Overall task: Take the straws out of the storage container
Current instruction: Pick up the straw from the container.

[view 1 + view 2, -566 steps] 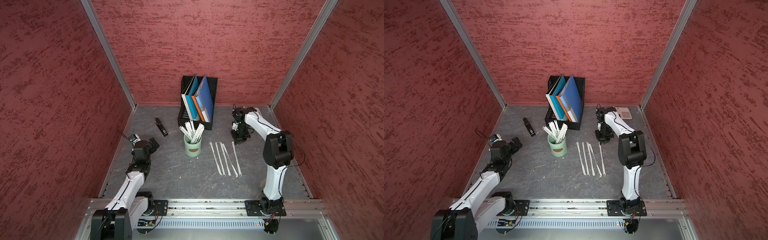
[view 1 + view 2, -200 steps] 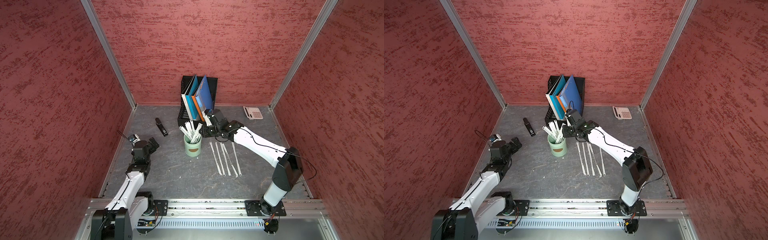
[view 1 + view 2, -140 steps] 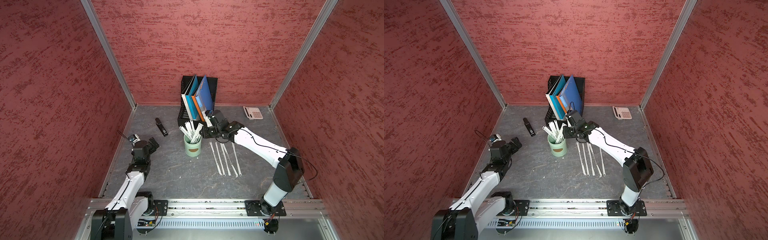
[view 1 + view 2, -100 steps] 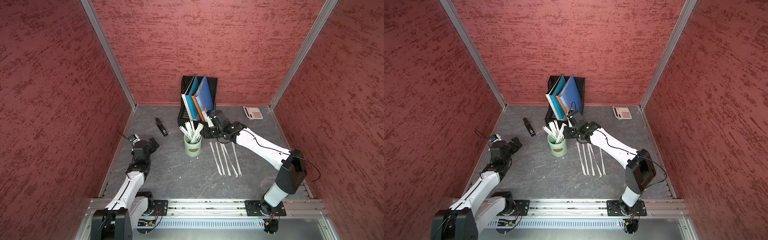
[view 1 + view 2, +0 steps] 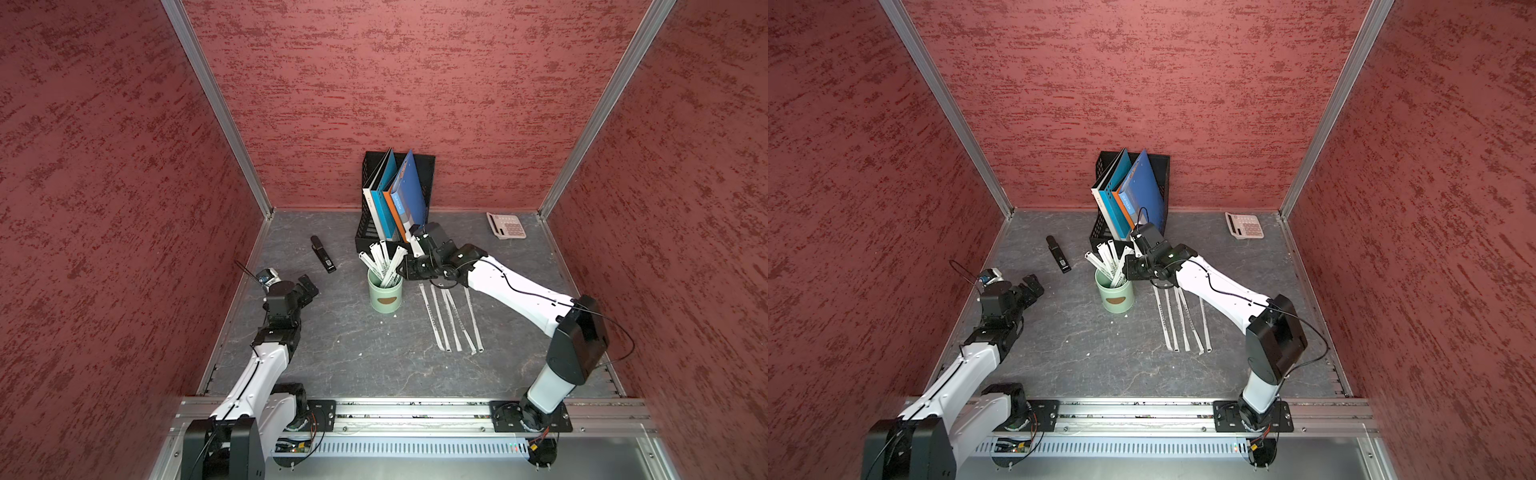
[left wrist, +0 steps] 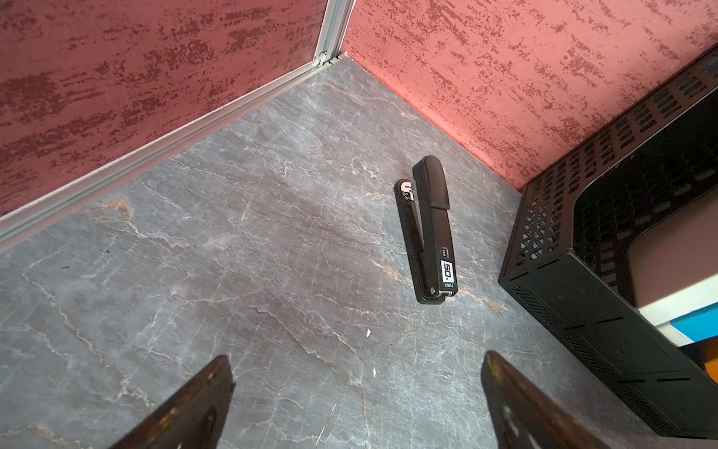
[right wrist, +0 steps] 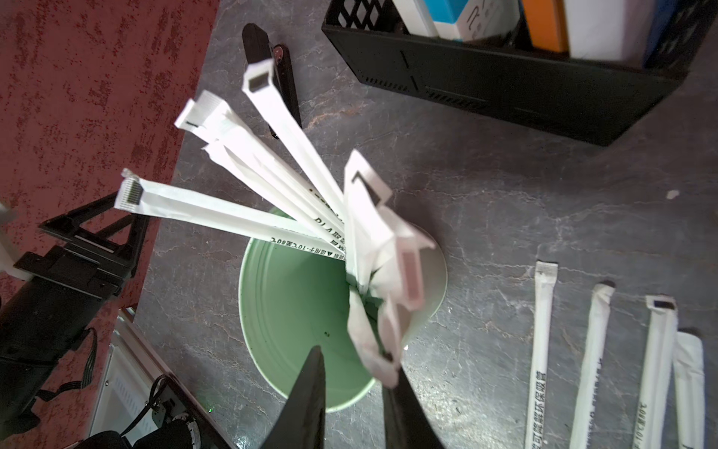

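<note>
The storage container, a mint-green cup (image 5: 385, 297) (image 5: 1118, 297), stands mid-table with several paper-wrapped straws (image 5: 384, 259) (image 5: 1111, 259) fanning out of it. In the right wrist view the cup's inside (image 7: 295, 295) shows below the straws (image 7: 279, 136). My right gripper (image 5: 405, 268) (image 5: 1128, 266) (image 7: 353, 361) hovers over the cup's right rim, open by a narrow gap. A few bent straw tops (image 7: 382, 311) lean against one fingertip, none between the fingers. Several more straws (image 5: 451, 318) (image 5: 1183, 320) (image 7: 542, 350) lie in a row to the cup's right. My left gripper (image 5: 307, 286) (image 5: 1034, 286) (image 6: 356, 355) rests wide open at the left, holding nothing.
A black stapler (image 5: 323, 254) (image 6: 429, 233) lies left of the cup. Right behind the cup stands a black mesh file rack (image 5: 424, 166) (image 5: 1160, 166) with blue folders. In the back right corner there is a pale calculator. Red walls close in three sides.
My right arm swung from the back right over to the cup, then over the last half second shifted slightly leftward at its rim. The left arm stayed still.
</note>
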You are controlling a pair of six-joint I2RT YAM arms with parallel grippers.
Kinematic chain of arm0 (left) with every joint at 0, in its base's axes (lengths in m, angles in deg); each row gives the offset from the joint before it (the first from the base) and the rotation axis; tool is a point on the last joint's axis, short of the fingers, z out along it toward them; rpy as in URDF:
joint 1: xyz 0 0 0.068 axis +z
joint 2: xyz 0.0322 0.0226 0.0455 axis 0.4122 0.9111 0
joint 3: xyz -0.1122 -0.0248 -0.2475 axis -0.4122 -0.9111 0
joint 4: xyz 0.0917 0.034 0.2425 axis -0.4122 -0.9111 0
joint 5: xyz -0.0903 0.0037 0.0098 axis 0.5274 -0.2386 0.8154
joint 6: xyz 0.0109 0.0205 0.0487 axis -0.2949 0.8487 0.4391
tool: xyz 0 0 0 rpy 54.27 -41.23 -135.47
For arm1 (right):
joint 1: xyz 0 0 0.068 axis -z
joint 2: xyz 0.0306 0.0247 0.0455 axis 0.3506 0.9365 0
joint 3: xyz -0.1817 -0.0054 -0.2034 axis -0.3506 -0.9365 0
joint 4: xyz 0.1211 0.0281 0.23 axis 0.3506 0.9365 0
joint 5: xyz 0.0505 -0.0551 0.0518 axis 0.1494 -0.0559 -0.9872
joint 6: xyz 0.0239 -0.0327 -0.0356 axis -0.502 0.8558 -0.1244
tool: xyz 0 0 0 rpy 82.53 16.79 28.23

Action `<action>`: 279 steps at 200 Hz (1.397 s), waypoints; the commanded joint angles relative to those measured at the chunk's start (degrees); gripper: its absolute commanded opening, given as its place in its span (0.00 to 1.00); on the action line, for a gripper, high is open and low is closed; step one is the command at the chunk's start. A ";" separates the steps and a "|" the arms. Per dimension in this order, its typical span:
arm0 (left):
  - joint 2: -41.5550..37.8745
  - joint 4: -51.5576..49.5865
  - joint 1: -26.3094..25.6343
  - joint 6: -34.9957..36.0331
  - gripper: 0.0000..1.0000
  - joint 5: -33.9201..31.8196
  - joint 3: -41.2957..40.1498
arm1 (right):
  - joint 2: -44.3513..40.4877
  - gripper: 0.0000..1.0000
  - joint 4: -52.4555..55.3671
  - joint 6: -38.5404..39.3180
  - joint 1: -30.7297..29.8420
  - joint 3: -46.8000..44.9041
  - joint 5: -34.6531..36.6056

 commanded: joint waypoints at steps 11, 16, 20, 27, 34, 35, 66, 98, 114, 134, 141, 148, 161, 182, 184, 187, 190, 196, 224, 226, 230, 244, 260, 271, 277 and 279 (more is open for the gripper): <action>-0.12 -0.24 0.57 -0.07 0.99 0.43 1.33 | 1.32 0.23 -0.53 -0.33 -0.38 1.87 -0.72; -0.12 -0.25 0.47 -0.07 1.00 0.43 1.33 | 1.39 0.23 -0.65 -0.31 -0.38 1.91 -0.77; -0.12 -0.24 0.52 -0.11 1.00 0.47 1.33 | 1.47 0.23 -0.77 -0.30 -0.38 2.07 -0.81; -0.06 -0.22 0.49 -0.08 1.00 0.45 1.33 | 1.63 0.23 -0.89 -0.28 -0.38 2.23 -0.85; -0.04 -0.25 0.55 -0.09 1.00 0.48 1.33 | 1.80 0.23 -0.97 -0.22 -0.38 2.43 -1.01; -0.08 -0.22 0.54 -0.08 1.00 0.48 1.33 | 1.80 0.23 -0.97 -0.22 -0.38 2.48 -1.00; -0.06 -0.27 0.56 -0.10 1.00 0.45 1.33 | 2.92 0.23 -0.86 -0.20 -0.38 3.99 -1.34; -0.11 -0.27 0.53 -0.17 0.99 0.47 1.33 | 4.39 0.23 -0.68 0.01 -0.38 5.38 -1.86; -0.05 -0.27 0.60 -0.15 1.00 0.49 1.33 | 4.97 0.23 -0.65 -0.13 -0.38 5.94 -1.91; -0.12 -0.27 0.55 -0.13 0.99 0.56 1.33 | 5.37 0.22 -0.63 0.02 -0.38 6.36 -1.87; -0.09 -0.25 0.55 -0.16 1.00 0.56 1.33 | 5.52 0.21 -0.47 0.09 -0.38 6.60 -1.78; -0.08 -0.26 0.59 -0.09 1.00 0.57 1.34 | 5.67 0.19 -0.28 0.24 -0.39 6.81 -1.69; 0.00 -0.27 0.61 -0.08 1.00 0.56 1.33 | 5.78 0.17 0.02 0.39 -0.38 7.12 -1.52; -0.03 -0.27 0.60 -0.17 1.00 0.56 1.33 | 5.76 0.12 0.21 0.55 -0.38 7.39 -1.49; -0.03 -0.27 0.59 -0.12 1.00 0.56 1.40 | 5.72 0.12 0.19 0.56 -0.38 7.38 -1.50; -0.03 -0.27 0.58 -0.08 1.00 0.55 1.35 | 5.67 0.11 0.23 0.58 -0.38 7.28 -1.51; -0.01 -0.27 0.61 -0.07 1.00 0.55 1.41 | 5.61 0.11 0.22 0.58 -0.38 7.27 -1.51; 0.04 -0.23 0.62 -0.12 1.00 0.57 1.42 | 5.38 0.09 0.09 0.65 -0.38 7.21 -1.60; 0.05 -0.23 0.59 -0.07 1.00 0.63 1.40 | 4.36 0.06 0.26 1.08 -0.37 7.12 -1.51; 0.14 -0.22 0.54 -0.07 0.99 0.65 1.37 | 4.29 0.06 0.26 1.10 -0.38 7.17 -1.51; 0.16 -0.25 0.54 -0.10 0.99 0.65 1.42 | 4.08 0.06 0.35 1.15 -0.42 7.20 -1.51; 0.14 -0.19 0.58 -0.07 1.00 0.65 1.43 | 3.53 0.05 0.59 1.27 -0.38 7.29 -1.69; 0.14 -0.28 0.54 -0.03 0.99 0.65 1.51 | 2.33 0.04 1.02 1.53 -0.38 7.28 -1.70; 0.28 -0.37 0.61 -0.13 1.00 0.71 1.51 | 1.32 0.04 1.51 1.87 -0.38 7.37 -1.44; 0.29 -0.37 0.58 -0.07 1.00 0.74 1.52 | 0.75 0.03 1.93 2.12 -0.38 7.56 -1.35; 0.31 -0.36 0.56 -0.07 1.00 0.74 1.55 | 0.60 0.03 2.12 2.26 -0.38 7.59 -1.36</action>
